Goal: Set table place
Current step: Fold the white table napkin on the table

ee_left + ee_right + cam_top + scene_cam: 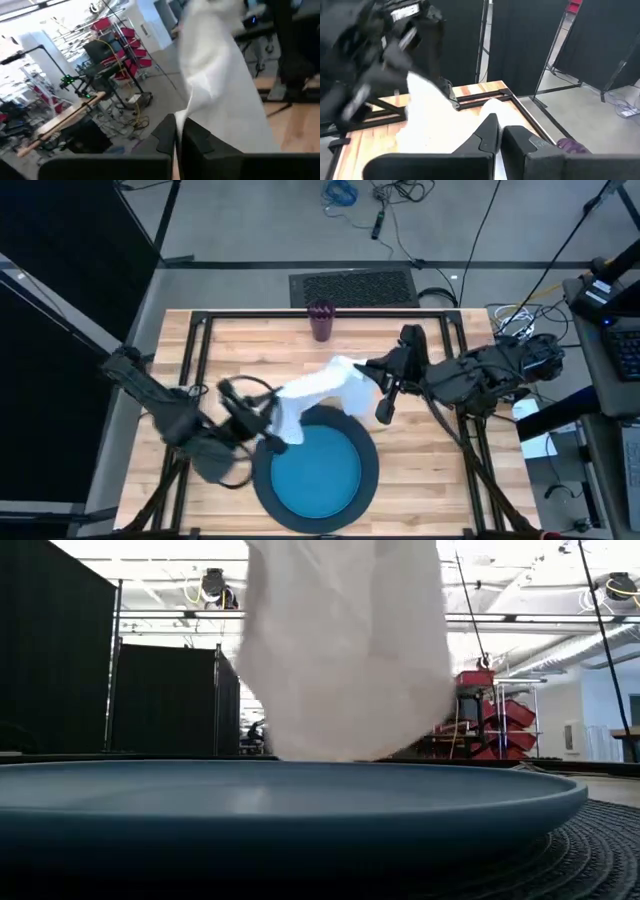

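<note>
Overhead, napkin [315,392] — unmarked, unlabelled

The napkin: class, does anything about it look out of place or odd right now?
Yes. The white napkin is not lying flat; it hangs stretched in the air between the left gripper and right gripper, draping over the far edge of the blue plate.

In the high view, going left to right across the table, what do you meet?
Left pincer shut on one end of the white napkin → napkin's middle → right pincer shut on its other end. The blue plate and purple cup overlap these, so they are left out.
</note>
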Tool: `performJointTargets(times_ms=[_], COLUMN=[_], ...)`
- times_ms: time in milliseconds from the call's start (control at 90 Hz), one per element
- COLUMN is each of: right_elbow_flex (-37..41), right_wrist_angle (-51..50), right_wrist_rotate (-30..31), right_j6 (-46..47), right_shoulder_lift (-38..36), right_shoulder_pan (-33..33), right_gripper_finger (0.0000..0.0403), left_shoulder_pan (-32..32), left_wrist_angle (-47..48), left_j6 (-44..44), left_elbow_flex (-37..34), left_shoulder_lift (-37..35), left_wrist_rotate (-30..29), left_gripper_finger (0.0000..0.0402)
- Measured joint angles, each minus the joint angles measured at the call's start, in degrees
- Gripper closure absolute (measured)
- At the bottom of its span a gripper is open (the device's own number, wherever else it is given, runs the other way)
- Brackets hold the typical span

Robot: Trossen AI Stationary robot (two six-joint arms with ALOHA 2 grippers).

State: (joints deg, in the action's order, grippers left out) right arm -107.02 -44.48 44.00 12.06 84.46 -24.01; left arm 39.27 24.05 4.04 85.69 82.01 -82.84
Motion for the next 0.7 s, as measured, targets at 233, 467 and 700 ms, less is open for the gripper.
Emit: performJointTargets(times_ms=[233,467,700], right_elbow_flex=[1.3,1.3,1.3], right_wrist_angle=[7.4,13.1,13.0], right_wrist_rotate=[0.0,0.5,4.1], right_j6=[-1.0,-3.9,-3.2], right_shoulder_lift=[4.9,7.0,7.0], right_shoulder_pan=[-2.3,-5.3,-7.6], right_gripper_finger=[0.0403,0.0403,0.0403], left_shoulder_pan=[4.5,11.5,18.7], left_wrist_angle=[0.1,0.0,1.5], left_j6=[5.4,5.1,-4.4], left_elbow_flex=[0.0,0.0,0.0], left_shoulder_lift=[-8.0,-12.4,-14.6], left_wrist_rotate=[-0.8,-0.8,1.5], left_gripper_finger=[0.0401,0.0401,0.0401])
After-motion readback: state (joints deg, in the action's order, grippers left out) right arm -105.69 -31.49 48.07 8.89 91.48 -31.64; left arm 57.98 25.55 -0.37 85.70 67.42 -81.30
